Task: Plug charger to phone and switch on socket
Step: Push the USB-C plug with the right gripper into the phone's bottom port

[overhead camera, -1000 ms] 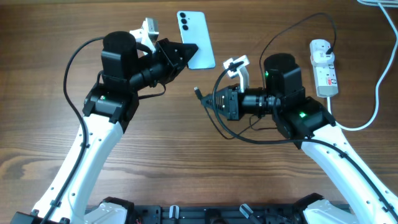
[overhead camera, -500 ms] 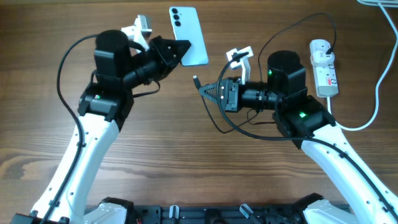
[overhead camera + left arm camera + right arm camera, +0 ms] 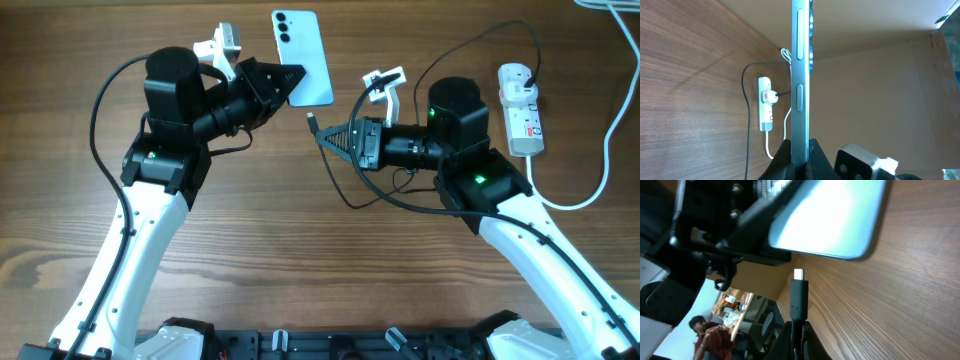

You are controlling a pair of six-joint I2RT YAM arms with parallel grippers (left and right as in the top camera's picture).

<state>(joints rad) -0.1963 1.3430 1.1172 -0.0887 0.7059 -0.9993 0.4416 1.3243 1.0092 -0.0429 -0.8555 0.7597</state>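
Observation:
The phone [image 3: 302, 55] is held off the table, its pale blue back with camera lenses facing the overhead camera. My left gripper [image 3: 287, 86] is shut on its lower end. In the left wrist view the phone [image 3: 800, 75] shows edge-on between the jaws [image 3: 800, 156]. My right gripper [image 3: 327, 141] is shut on the charger's black connector [image 3: 314, 123], its tip just below the phone's lower edge. In the right wrist view the connector [image 3: 799, 296] points at the phone's edge [image 3: 835, 215] with a small gap. The white socket [image 3: 522, 112] lies at the far right.
A white plug [image 3: 517, 78] with the black cable sits in the socket's far end. The thick white lead [image 3: 603, 160] curves along the right edge. The black cable [image 3: 372, 205] loops under the right arm. The socket also shows in the left wrist view [image 3: 765, 107].
My left gripper has moved the phone only slightly. My right gripper has moved up with the connector, closing on the phone's lower edge.

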